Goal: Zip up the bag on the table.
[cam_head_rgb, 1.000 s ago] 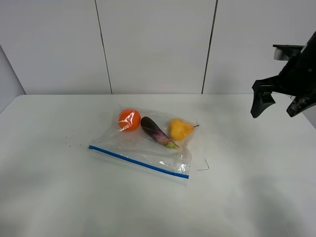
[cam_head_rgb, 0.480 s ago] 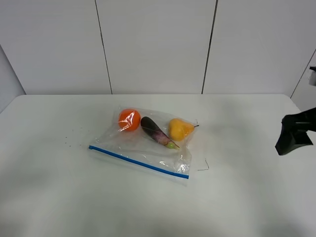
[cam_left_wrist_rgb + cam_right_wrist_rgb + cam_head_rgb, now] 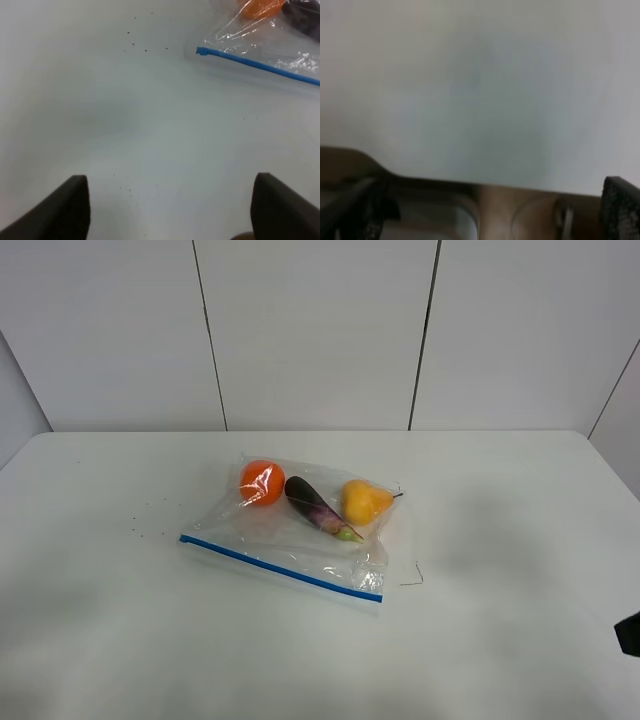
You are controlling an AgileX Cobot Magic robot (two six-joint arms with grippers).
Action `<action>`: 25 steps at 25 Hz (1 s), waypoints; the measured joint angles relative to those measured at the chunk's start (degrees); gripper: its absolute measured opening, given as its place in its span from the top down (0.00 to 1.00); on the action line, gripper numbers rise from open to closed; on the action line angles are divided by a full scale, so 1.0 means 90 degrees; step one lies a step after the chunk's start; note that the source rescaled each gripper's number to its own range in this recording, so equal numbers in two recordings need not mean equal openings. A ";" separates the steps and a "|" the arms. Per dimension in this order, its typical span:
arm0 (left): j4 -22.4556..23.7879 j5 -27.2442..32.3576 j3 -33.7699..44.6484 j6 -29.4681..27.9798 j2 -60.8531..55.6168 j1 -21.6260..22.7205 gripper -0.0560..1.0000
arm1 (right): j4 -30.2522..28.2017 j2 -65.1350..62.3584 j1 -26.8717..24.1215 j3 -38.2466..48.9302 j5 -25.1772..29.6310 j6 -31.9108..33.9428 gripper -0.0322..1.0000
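The clear bag [image 3: 300,530] lies flat at the middle of the white table [image 3: 500,540]. Its blue zip strip [image 3: 280,567] runs along the near edge. An orange fruit [image 3: 261,481], a purple eggplant [image 3: 320,507] and a yellow pear [image 3: 362,501] show through it. In the left wrist view the strip's end [image 3: 202,51] is ahead of my open, empty left gripper [image 3: 170,210], well apart from it. My right gripper [image 3: 487,210] is open and empty, over the table's edge; only a dark sliver of it [image 3: 630,633] shows at the far right of the high view.
A thin dark thread [image 3: 412,577] lies just right of the bag. Tiny dark specks [image 3: 150,518] dot the table left of it. A grey panelled wall [image 3: 320,330] stands behind the table.
The right arm has moved level from the upper right to the lower right edge, almost out of the high view. The bag has not moved.
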 joint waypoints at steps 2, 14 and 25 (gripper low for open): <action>0.0000 0.0000 0.0000 0.0000 0.0000 0.0000 0.04 | 0.0000 -0.0643 0.0000 0.0309 -0.0263 0.0008 0.05; 0.0002 0.0000 0.0000 -0.0008 0.0000 0.0000 0.04 | -0.0048 -0.2721 0.0000 0.0958 -0.0871 0.0012 0.08; 0.0002 0.0000 0.0000 -0.0008 0.0000 0.0000 0.04 | -0.0042 -0.3242 -0.0277 0.0976 -0.0883 0.0012 0.08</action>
